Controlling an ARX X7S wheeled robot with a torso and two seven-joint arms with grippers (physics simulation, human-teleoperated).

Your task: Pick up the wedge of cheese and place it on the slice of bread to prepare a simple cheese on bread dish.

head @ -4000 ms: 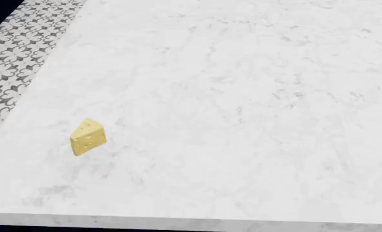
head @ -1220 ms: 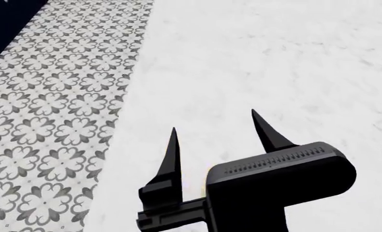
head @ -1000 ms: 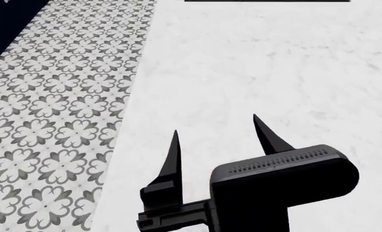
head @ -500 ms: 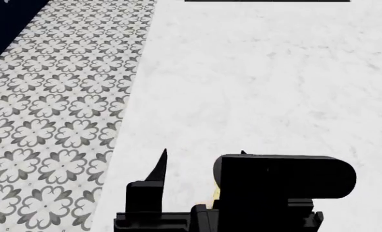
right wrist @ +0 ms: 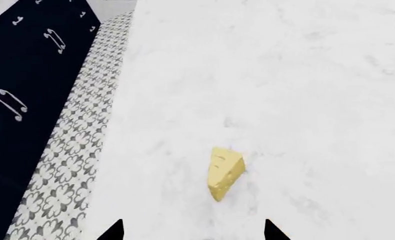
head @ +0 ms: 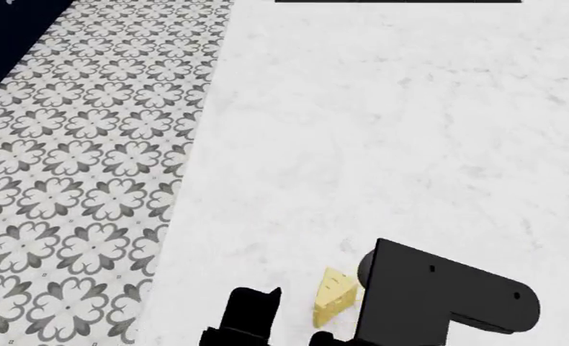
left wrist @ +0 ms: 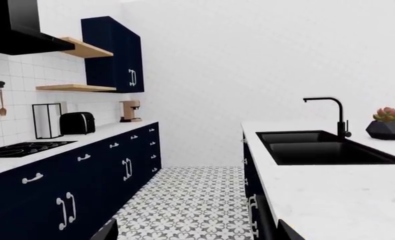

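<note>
The white marble countertop (head: 390,130) takes up most of the head view, with patterned floor tile (head: 83,144) running down its 9 o'clock side and a sliver of the black sink (head: 398,1) at 12 o'clock. Makes sense that the head is tipped this far down, since the work is right at the near edge of the counter.

Next biggest thing is the right gripper (right wrist: 193,231), the chunky black block down around 5 o'clock in the head view. It hangs right over the cheese, and its own camera shows two fingertips (right wrist: 115,230) spread wide apart with nothing between them, so the jaws are open and lined up to straddle the wedge. I'd guess that's the pre-grasp pose before dropping down.

The wedge of cheese (head: 335,297) sits on the marble near the front edge, at about 6 o'clock in the head view, just beside the gripper body, not touching anything that I can see.

The left gripper isn't really doing anything. Its camera just looks down the kitchen aisle, only dark tips at the frame edge, so I can't tell how its jaws stand.

No bread visible anywhere.
</note>
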